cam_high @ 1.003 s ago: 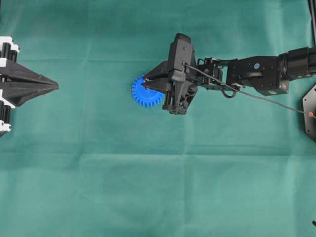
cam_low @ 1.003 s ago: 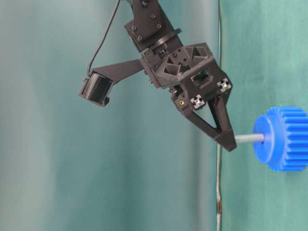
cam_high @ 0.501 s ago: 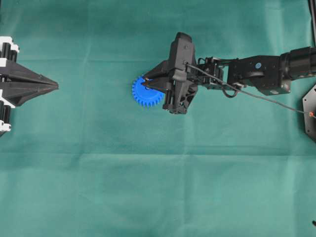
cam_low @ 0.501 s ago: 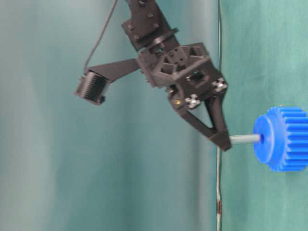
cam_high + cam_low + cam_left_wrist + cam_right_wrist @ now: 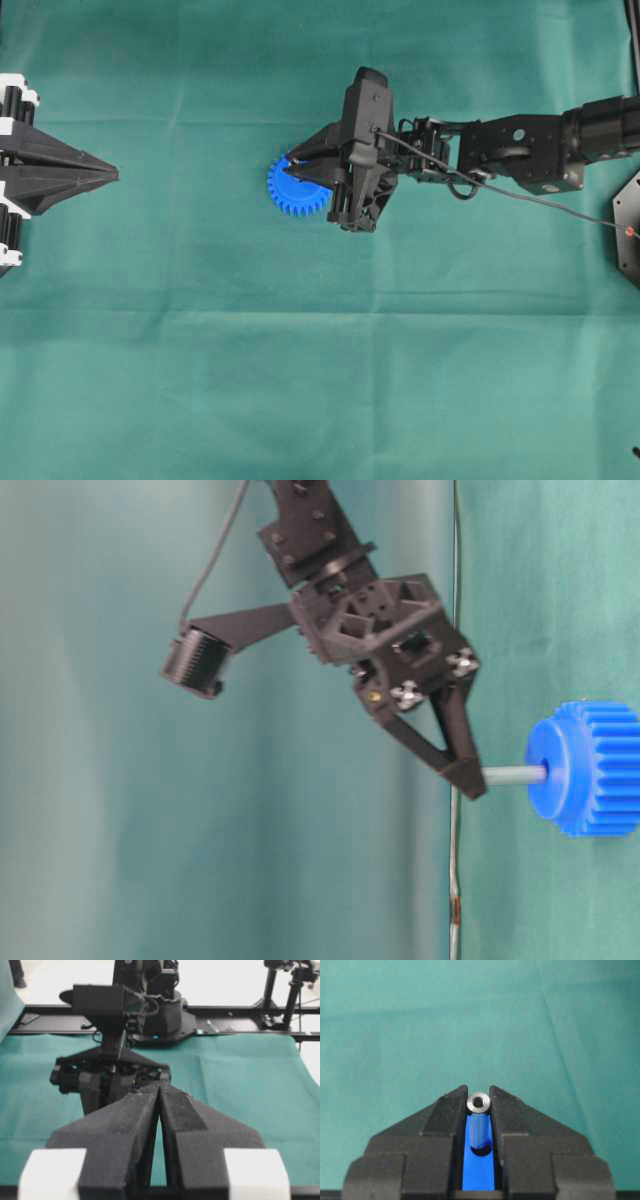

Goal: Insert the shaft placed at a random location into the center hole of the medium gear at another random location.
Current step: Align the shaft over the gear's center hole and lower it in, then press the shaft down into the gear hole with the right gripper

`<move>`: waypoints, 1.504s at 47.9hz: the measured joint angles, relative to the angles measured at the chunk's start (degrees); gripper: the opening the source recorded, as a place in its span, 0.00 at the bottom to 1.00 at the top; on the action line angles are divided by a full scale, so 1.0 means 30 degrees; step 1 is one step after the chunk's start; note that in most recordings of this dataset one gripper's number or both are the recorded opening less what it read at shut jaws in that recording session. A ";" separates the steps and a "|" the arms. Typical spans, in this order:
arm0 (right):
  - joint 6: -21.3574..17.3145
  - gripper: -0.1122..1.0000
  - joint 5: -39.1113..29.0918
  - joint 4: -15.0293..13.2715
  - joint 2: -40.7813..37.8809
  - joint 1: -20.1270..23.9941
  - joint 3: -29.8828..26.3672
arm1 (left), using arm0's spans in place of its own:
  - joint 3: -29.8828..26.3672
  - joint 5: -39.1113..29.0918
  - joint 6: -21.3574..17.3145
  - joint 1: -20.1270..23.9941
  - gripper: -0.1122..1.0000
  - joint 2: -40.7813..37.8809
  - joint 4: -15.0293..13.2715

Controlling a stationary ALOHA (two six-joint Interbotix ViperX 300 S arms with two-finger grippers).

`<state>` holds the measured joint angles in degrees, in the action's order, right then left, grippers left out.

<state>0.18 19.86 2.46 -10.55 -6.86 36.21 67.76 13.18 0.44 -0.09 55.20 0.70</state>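
overhead: right gripper point(image 5: 297, 163) sits over the medium gear point(image 5: 290, 192); left gripper point(image 5: 112, 175) far off | table-level: shaft point(image 5: 514, 774) tip is just above the center hole, jaws clamped on its top end | left wrist: jaws together, empty | right wrist: shaft point(image 5: 478, 1125) looks small, light, stiff, slippery; hold near its end
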 measured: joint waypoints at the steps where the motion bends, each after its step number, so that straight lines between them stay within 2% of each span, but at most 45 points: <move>1: 0.0000 0.24 0.0000 0.0000 -0.0029 0.0029 0.0000 | 0.0000 0.0029 0.0000 0.0000 0.10 0.0000 0.0000; 72: 0.0000 0.24 0.1289 0.0029 0.0322 -0.0029 0.0732 | 0.0000 0.0029 0.0000 0.0029 0.10 0.0000 0.0000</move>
<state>0.18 23.73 2.55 -9.58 -6.94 38.41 67.76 13.27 0.44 0.00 55.20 0.70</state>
